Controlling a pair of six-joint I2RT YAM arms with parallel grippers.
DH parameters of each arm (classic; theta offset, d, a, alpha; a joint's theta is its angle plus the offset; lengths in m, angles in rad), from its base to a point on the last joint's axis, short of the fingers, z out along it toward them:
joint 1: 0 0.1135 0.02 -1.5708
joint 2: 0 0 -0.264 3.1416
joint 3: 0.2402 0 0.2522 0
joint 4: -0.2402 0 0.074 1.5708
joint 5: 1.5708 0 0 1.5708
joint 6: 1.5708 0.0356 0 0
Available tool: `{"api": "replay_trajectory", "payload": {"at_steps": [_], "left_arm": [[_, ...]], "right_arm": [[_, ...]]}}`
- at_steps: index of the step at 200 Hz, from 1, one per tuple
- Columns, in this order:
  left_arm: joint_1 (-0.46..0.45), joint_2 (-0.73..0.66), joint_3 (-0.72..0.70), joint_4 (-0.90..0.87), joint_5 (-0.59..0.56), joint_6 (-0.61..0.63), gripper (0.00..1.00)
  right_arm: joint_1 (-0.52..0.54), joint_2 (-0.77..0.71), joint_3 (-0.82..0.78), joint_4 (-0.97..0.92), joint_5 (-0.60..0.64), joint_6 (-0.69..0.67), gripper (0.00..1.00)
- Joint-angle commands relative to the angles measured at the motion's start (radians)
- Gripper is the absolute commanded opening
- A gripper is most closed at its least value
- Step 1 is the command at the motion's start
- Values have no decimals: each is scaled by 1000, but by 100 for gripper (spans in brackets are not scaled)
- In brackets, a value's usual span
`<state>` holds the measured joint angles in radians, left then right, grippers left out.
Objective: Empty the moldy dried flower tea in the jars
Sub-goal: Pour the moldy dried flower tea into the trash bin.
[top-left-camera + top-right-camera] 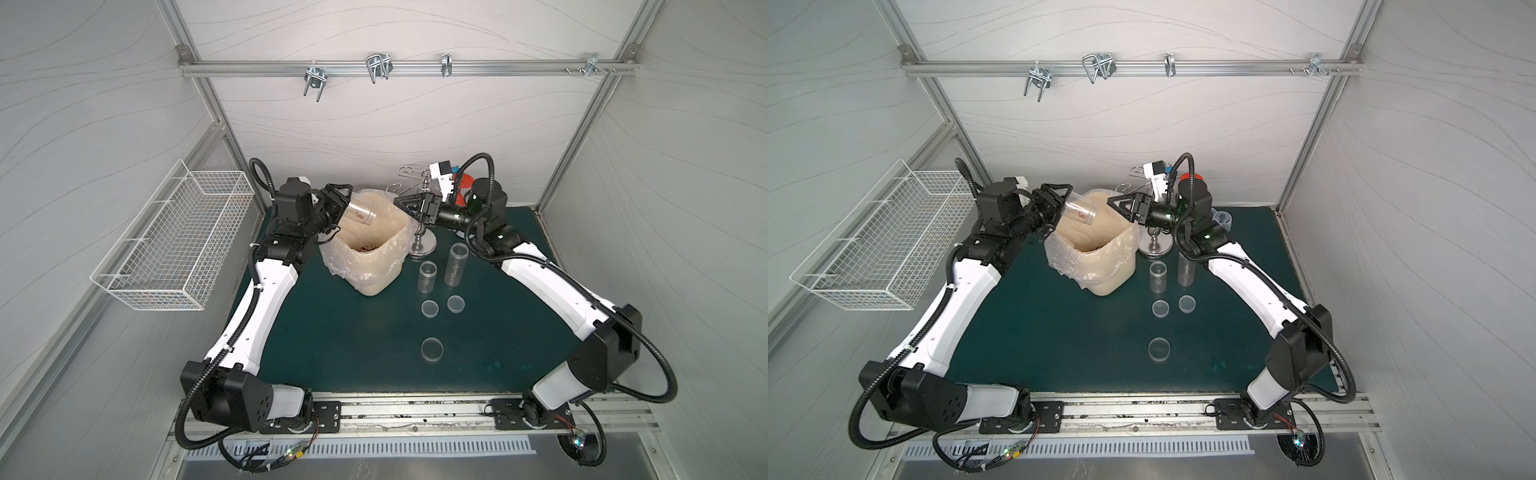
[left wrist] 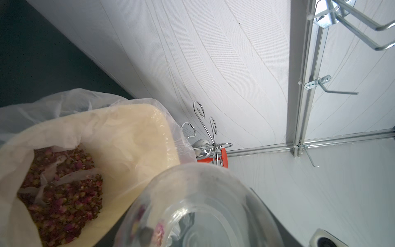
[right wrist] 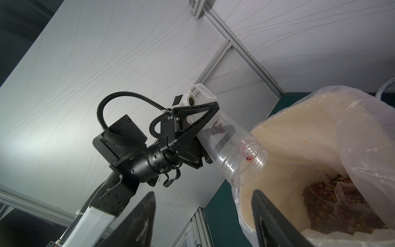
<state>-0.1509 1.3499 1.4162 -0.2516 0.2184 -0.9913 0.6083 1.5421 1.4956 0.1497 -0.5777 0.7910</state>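
We look down on a dark green desk with a robot arm reaching in from each front corner. At the back edge, near the middle, stands a beige bin lined with a loose clear plastic bag. The left gripper has its fingers clamped on the base end of a wide jar, which is clear plastic. It holds the jar tilted over the left side of the bin with the open mouth pointing down into it. Most of the dried flower tea lies as a reddish-brown heap at the bottom of the bin. In the right wrist view a few pink bits cling inside the jar near its threaded mouth, and a small clump sits nearer its base. The right gripper hovers at the right rim of the bin with its fingers spread wide, holding nothing. Just right of the bin, toward the middle of the desk, a short jar and a tall jar stand upright side by side with open mouths. Two small lids lie flat just in front of them, and a larger lid lies alone nearer the front edge. A chrome stand rises behind the two jars, beside the bin.
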Motion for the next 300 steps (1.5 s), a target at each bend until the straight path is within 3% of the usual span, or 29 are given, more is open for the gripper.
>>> {"api": "replay_trajectory", "payload": {"at_steps": [1, 24, 55, 98, 115, 128, 142, 158, 167, 173, 184, 196, 201, 209, 215, 223, 230, 238, 244, 264, 282, 300], "left_arm": [[-6, 9, 94, -56, -84, 193, 0], [-84, 40, 162, -150, -227, 411, 0], [-210, 66, 177, -135, -443, 696, 0], [-216, 98, 177, -129, -524, 790, 0], [-216, 113, 185, -128, -473, 825, 0], [-217, 111, 186, -142, -553, 781, 0], [-217, 107, 165, -108, -439, 836, 0], [-213, 107, 202, -170, -594, 764, 0], [-226, 99, 204, -149, -509, 842, 0], [-237, 93, 200, -131, -531, 883, 0], [-226, 82, 197, -137, -623, 806, 0], [-236, 78, 196, -127, -512, 864, 0], [-239, 80, 203, -134, -521, 877, 0], [-217, 83, 227, -184, -582, 777, 0], [-199, 81, 238, -217, -550, 709, 0], [-213, 75, 219, -168, -448, 775, 0], [-228, 76, 218, -161, -464, 810, 0], [-193, 82, 243, -215, -484, 704, 0], [-164, 86, 260, -238, -427, 634, 0], [-159, 89, 297, -259, -317, 596, 0], [-102, 62, 276, -224, -228, 441, 0], [-37, 31, 200, -106, -60, 244, 0]], "right_arm": [[-8, -80, -27, -102, 47, -143, 78], [-22, -132, -70, -152, 68, -209, 82], [-45, -189, -129, -207, 87, -260, 84], [-72, -258, -224, -234, 104, -294, 85], [-76, -276, -246, -241, 106, -302, 86], [-78, -288, -257, -250, 109, -308, 86], [-79, -298, -269, -251, 110, -308, 86], [-81, -305, -278, -257, 111, -310, 86], [-82, -309, -283, -257, 110, -312, 86], [-82, -312, -288, -257, 109, -312, 86], [-83, -313, -294, -251, 112, -306, 86], [-82, -313, -300, -243, 103, -298, 87], [-82, -313, -300, -243, 101, -294, 87], [-83, -313, -301, -243, 98, -289, 87], [-82, -313, -304, -241, 96, -284, 87], [-82, -313, -307, -240, 93, -281, 87], [-82, -313, -310, -239, 91, -280, 87], [-83, -312, -313, -235, 93, -276, 87], [-83, -313, -316, -231, 93, -269, 87], [-81, -308, -325, -188, 80, -224, 87], [-80, -286, -330, -116, 59, -141, 88], [-67, -251, -321, -31, 42, -29, 90]]}}
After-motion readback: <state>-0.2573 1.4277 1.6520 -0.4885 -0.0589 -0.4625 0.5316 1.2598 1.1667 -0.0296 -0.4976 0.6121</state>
